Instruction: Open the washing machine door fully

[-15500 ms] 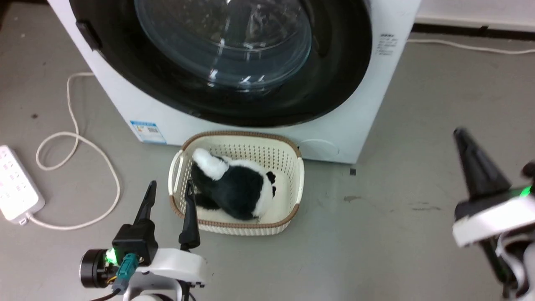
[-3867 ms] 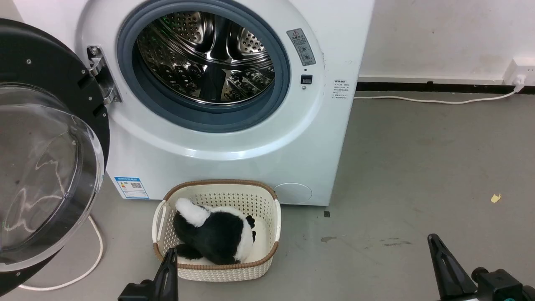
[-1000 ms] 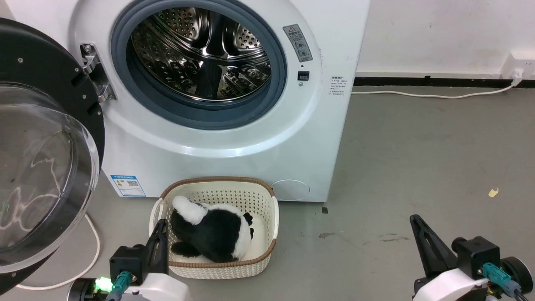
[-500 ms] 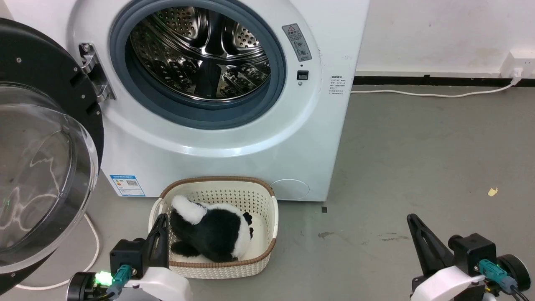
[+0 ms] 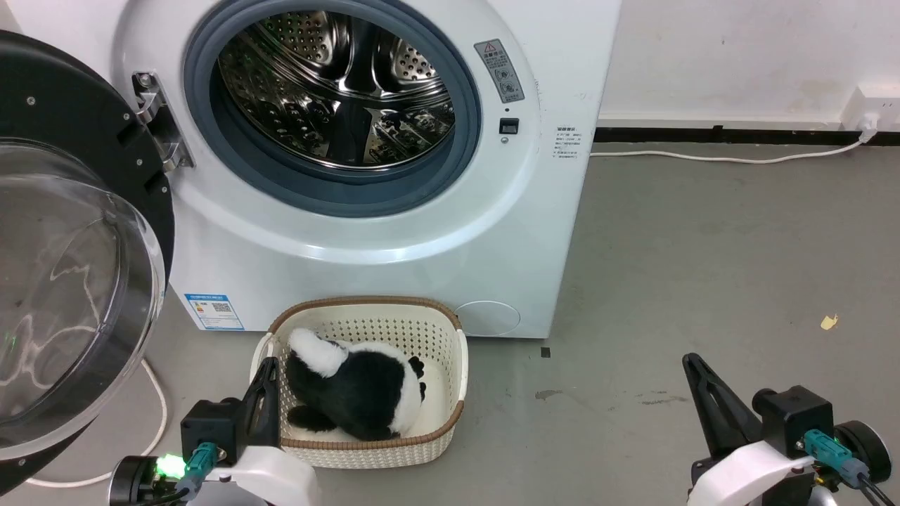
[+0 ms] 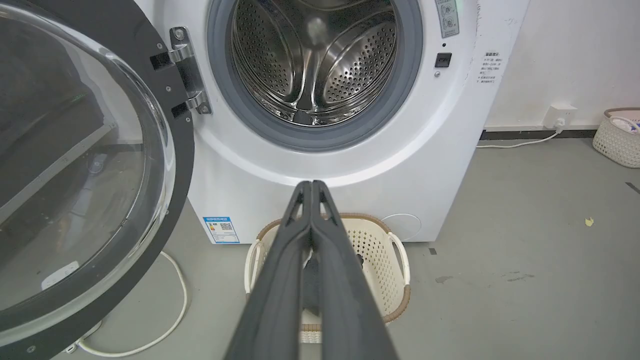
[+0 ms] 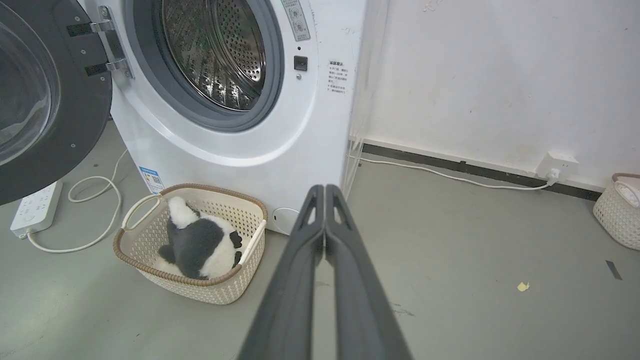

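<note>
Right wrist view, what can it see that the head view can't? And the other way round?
The right wrist view adds a white power strip on the floor at its left and a second pale basket by the wall at its right. The head view adds the left gripper, with a green light at its base. Both share the washing machine, the washing machine door swung open, the cream basket holding a black-and-white plush toy, and the right gripper, fingers shut.

The drum mouth (image 5: 337, 98) is unblocked; the basket (image 5: 365, 303) sits below it, the washing machine door (image 5: 70, 281) stands left.
</note>
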